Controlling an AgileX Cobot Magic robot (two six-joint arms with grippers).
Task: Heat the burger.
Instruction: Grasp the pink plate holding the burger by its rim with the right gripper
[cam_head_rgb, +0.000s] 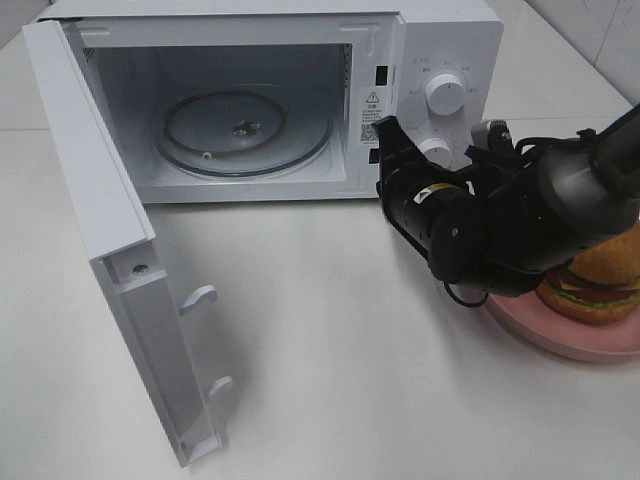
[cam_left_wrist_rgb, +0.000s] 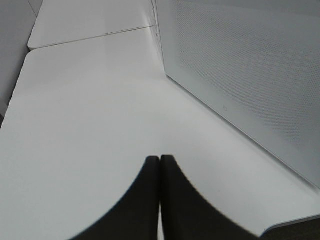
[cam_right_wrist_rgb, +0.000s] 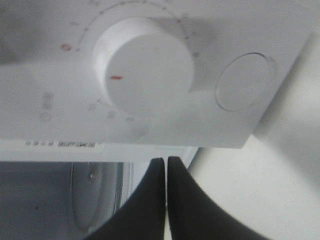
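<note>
The burger (cam_head_rgb: 603, 280) sits on a pink plate (cam_head_rgb: 560, 338) at the right edge of the table, partly hidden behind my right arm. The white microwave (cam_head_rgb: 440, 40) stands at the back with its door (cam_head_rgb: 100, 230) swung wide open to the left. Its glass turntable (cam_head_rgb: 240, 130) is bare. My right gripper (cam_head_rgb: 385, 125) is shut and empty, close to the lower knob (cam_head_rgb: 435, 148) on the control panel. In the right wrist view the gripper (cam_right_wrist_rgb: 166, 160) points at that knob (cam_right_wrist_rgb: 147, 70). My left gripper (cam_left_wrist_rgb: 160, 160) is shut and empty above the table, beside a white perforated panel (cam_left_wrist_rgb: 250, 65).
The open door juts toward the front left of the table (cam_head_rgb: 330, 330). The upper knob (cam_head_rgb: 443, 92) is above my right gripper. A round button (cam_right_wrist_rgb: 245, 82) sits beside the lower knob. The left arm does not show in the exterior view.
</note>
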